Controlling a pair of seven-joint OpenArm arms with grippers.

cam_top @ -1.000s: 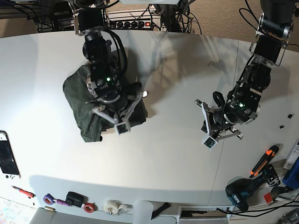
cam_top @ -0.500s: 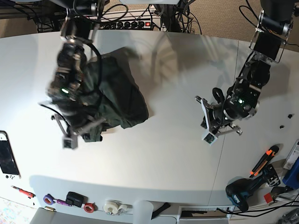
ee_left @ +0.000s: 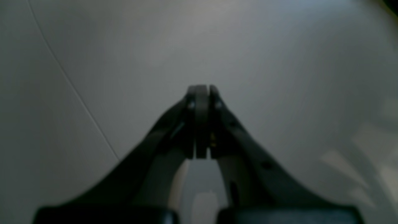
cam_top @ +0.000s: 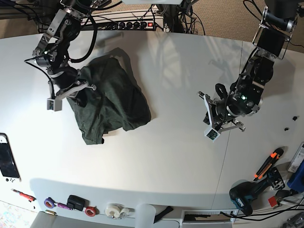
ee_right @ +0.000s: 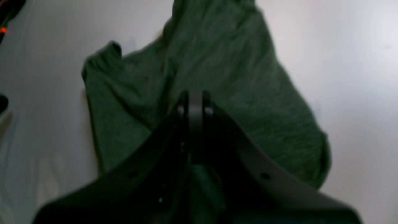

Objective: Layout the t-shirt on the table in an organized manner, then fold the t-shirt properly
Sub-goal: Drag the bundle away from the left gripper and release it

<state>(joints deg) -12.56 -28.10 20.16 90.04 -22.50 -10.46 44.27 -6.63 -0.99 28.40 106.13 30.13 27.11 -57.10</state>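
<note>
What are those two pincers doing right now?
Left pincer: closed, holding nothing, above the bare table.
Right pincer: closed, over the t-shirt; grip unclear.

T-shirt (cam_top: 110, 99) lies crumpled on the table (cam_top: 171, 156), at about 9 o'clock from table centre. Right gripper (cam_top: 53, 103) sits at the shirt's 9 o'clock edge; jaws closed. Left gripper (cam_top: 211, 134) hangs over bare table at 3 o'clock, well apart from the shirt. Drill (cam_top: 248, 194) at 5 o'clock; tape rolls (cam_top: 114, 210) at 7 o'clock edge.
</note>
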